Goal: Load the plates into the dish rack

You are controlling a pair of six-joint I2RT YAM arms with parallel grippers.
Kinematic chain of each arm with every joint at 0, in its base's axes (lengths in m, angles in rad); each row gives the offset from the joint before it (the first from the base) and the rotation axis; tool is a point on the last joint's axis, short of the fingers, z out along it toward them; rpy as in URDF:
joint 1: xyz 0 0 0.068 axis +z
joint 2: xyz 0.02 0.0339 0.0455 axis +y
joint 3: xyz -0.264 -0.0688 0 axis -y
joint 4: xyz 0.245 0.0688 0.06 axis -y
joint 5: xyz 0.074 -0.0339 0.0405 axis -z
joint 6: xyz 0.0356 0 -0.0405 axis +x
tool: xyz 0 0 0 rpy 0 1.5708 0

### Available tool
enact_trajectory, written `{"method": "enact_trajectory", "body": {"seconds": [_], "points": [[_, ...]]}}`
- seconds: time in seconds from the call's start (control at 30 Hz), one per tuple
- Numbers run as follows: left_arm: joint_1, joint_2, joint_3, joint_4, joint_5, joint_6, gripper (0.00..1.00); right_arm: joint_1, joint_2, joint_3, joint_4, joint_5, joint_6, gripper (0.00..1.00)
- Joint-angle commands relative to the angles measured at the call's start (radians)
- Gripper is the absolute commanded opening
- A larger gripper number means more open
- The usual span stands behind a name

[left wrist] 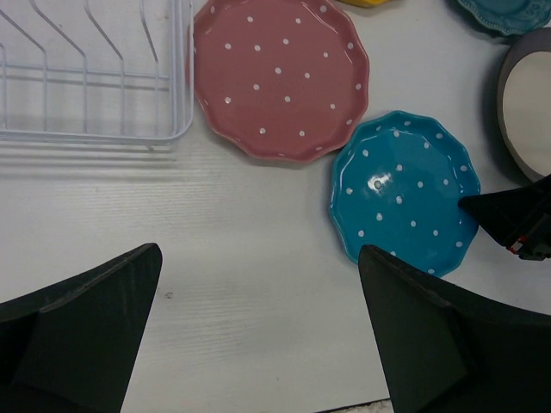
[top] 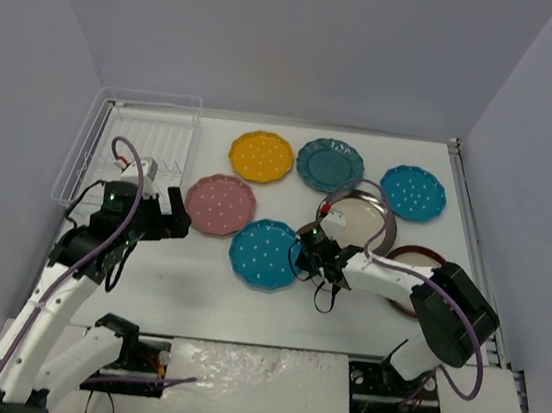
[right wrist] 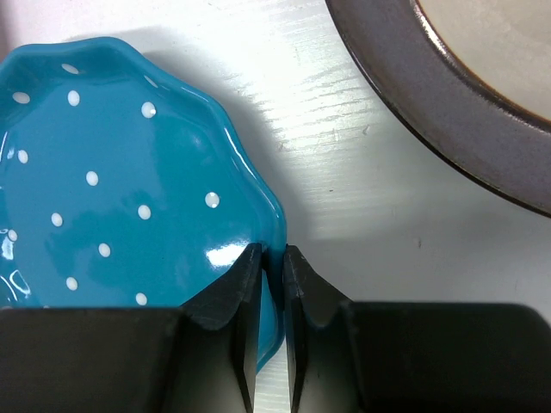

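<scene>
— What does the right gripper [right wrist: 270,255] have hold of?
— Its two fingers are drawn almost together. They pinch the scalloped rim of the near blue plate [right wrist: 112,198] at that plate's right edge, and only a sliver of gap shows between them.
— And around it?
— Just beyond, on the white tabletop [right wrist: 344,172], lies a dark-rimmed plate [right wrist: 430,95] with a cream centre, apart from the blue one. In the view from above, a second dark-rimmed plate [top: 416,256] sits partly under the right arm.
— The left gripper [left wrist: 258,254]?
— It is spread wide and holds nothing, hanging over bare tabletop. The pink plate [left wrist: 277,77] lies ahead of it, and the near blue plate is just beside that one, to the right.
— Where is the dish rack [top: 131,143]?
— At the far left corner of the tabletop, just left of the pink plate, with its thin white wire tines standing in rows.
— The other plates?
— They lie flat in a row along the far side: the yellow plate [top: 261,156], the dark teal plate [top: 329,165] and the far blue plate [top: 413,192].
</scene>
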Motion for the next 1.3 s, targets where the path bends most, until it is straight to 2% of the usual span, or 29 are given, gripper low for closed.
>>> {"method": "enact_trajectory", "body": {"seconds": [0.0,0.3,0.4,0.63,0.9,1.27], "points": [[-0.050,0.039,0.053,0.066,0.042,-0.068,0.97,0.005,-0.036,-0.029,-0.012,0.022,-0.004,0.00],[-0.243,0.113,-0.061,0.218,0.058,-0.232,0.97,-0.053,-0.291,-0.074,-0.011,-0.042,0.023,0.00],[-0.266,0.123,-0.102,0.248,0.035,-0.306,0.97,-0.088,-0.353,-0.090,-0.011,-0.070,0.034,0.00],[-0.305,0.120,-0.265,0.398,0.039,-0.510,0.97,-0.140,-0.380,-0.133,0.022,-0.154,0.072,0.00],[-0.339,0.204,-0.313,0.505,0.059,-0.549,0.97,-0.199,-0.377,-0.228,0.182,-0.333,0.140,0.00],[-0.356,0.321,-0.367,0.683,0.094,-0.644,0.97,-0.214,-0.441,-0.198,0.191,-0.376,0.210,0.00]]}}
